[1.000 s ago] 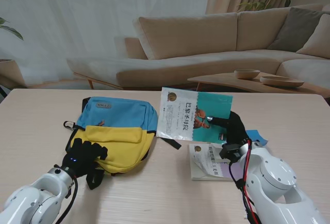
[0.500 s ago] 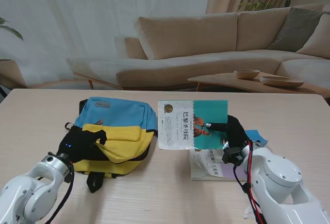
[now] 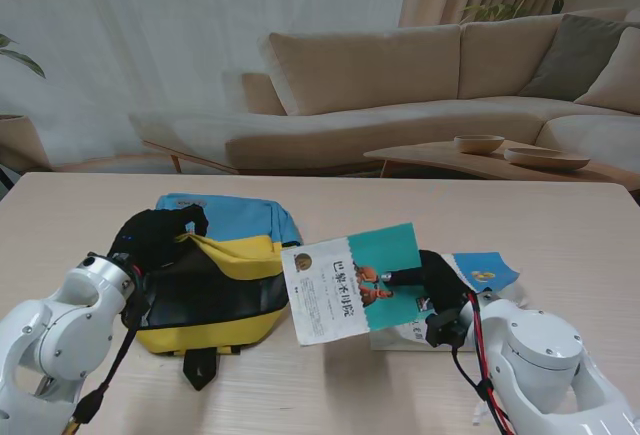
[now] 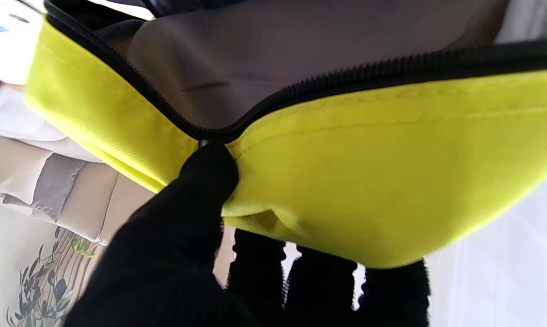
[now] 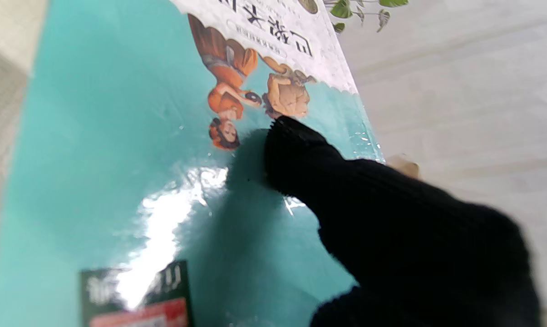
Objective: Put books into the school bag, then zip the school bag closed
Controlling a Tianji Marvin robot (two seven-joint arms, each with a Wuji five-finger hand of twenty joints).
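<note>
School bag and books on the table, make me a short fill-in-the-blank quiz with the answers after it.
1. The left hand lifts the school bag's yellow flap, so its main zipper is ____.
2. The right hand holds a teal and white book by its ____ end.
3. To the right of that book, a second book lies flat on the ____.

Missing words: open; teal; table

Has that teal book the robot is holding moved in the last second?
Yes. The teal book has swung down and toward the robot's left, nearer the school bag; it now overlaps the book on the table more.
</note>
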